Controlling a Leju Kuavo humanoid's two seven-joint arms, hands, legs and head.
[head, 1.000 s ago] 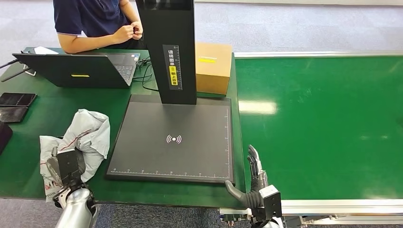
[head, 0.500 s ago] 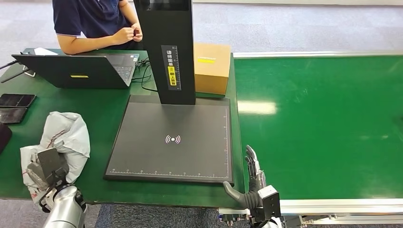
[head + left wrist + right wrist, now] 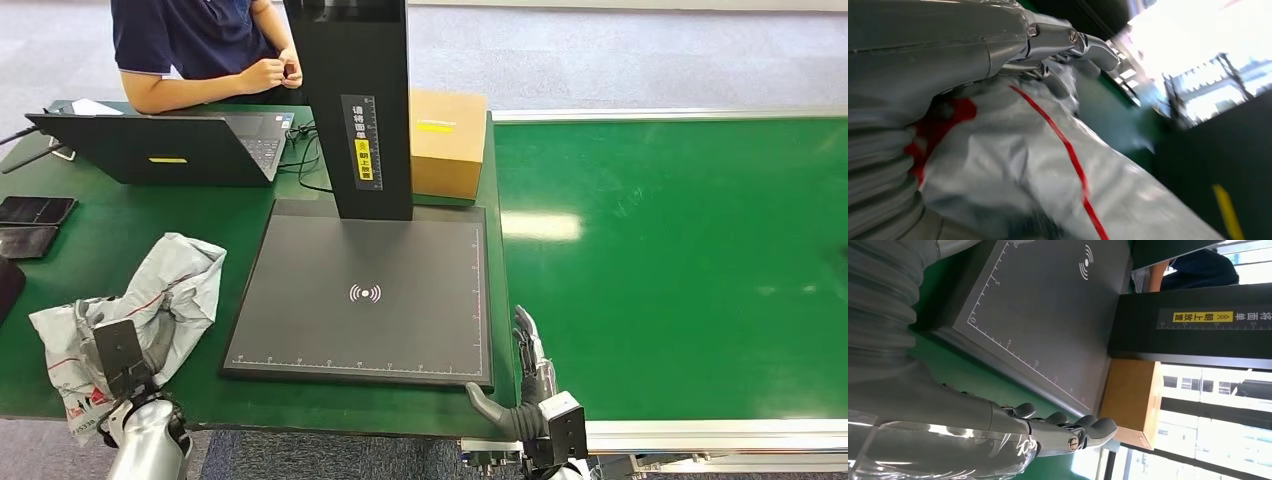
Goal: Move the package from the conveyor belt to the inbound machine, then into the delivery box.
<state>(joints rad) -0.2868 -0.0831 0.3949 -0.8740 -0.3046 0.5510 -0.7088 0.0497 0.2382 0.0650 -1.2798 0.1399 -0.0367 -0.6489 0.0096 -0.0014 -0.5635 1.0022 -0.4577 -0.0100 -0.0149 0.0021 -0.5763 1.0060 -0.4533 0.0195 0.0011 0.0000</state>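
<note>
While left hand [image 3: 125,355] grips, package [image 3: 165,300] drapes over it.

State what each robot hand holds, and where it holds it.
Left robot hand grips the crumpled grey plastic mailer package at its near end; right robot hand holds nothing.

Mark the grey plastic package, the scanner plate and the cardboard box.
Grey plastic package [image 3: 185,275], head view, upper crumpled fold.
Dark scanner plate [image 3: 400,260], head view, bare surface.
Brown cardboard box [image 3: 447,155], head view, front face.
</note>
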